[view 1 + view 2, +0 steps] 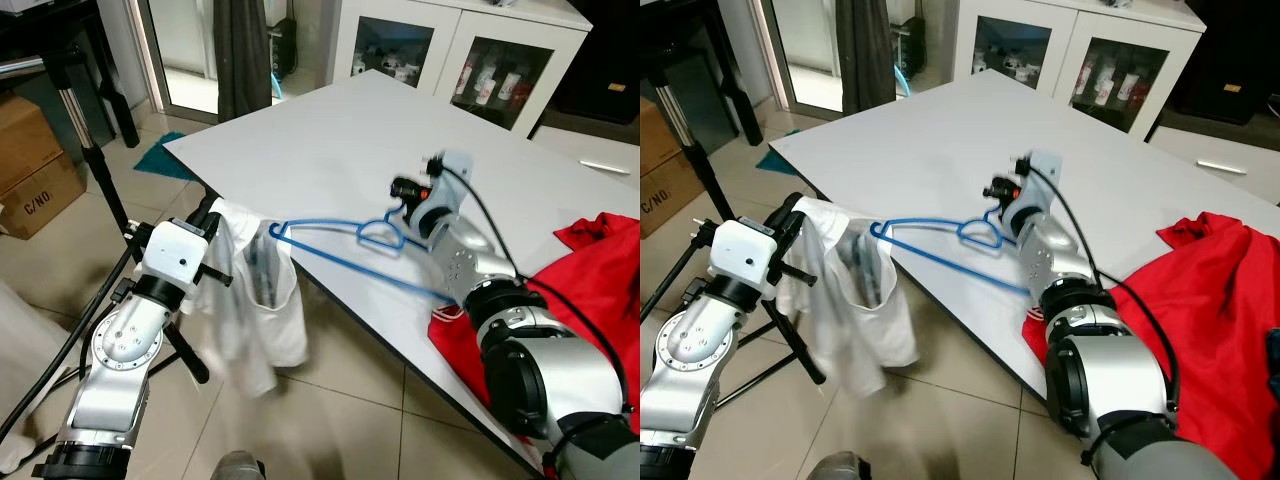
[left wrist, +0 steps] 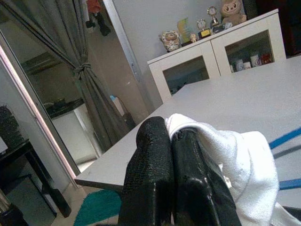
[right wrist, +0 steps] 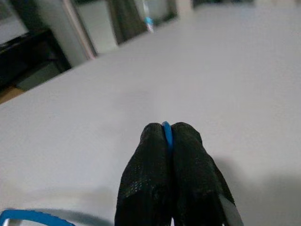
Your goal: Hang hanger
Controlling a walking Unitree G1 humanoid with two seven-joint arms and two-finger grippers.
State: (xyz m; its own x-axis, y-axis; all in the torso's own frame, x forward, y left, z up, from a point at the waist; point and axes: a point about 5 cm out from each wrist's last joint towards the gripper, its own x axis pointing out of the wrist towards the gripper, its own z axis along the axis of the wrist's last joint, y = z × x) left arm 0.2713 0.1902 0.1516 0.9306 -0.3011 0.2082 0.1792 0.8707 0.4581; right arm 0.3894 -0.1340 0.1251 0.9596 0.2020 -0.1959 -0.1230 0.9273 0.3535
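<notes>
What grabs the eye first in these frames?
The blue hanger, pinched in the right gripper above the near edge of the white table, one end poking into the white garment. That garment hangs off the table's near edge, clamped in the left gripper. A red cloth spills over the table's right side.

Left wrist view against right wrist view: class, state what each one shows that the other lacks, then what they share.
Left wrist view alone: the left gripper shut on the white garment, plus a white cabinet topped with trophies and a tied grey curtain.
Right wrist view alone: the right gripper shut on the thin wire of the blue hanger, with nothing else between its fingertips.
Shared: both look along closed black fingers over the white table, and both catch a stretch of blue hanger wire.
</notes>
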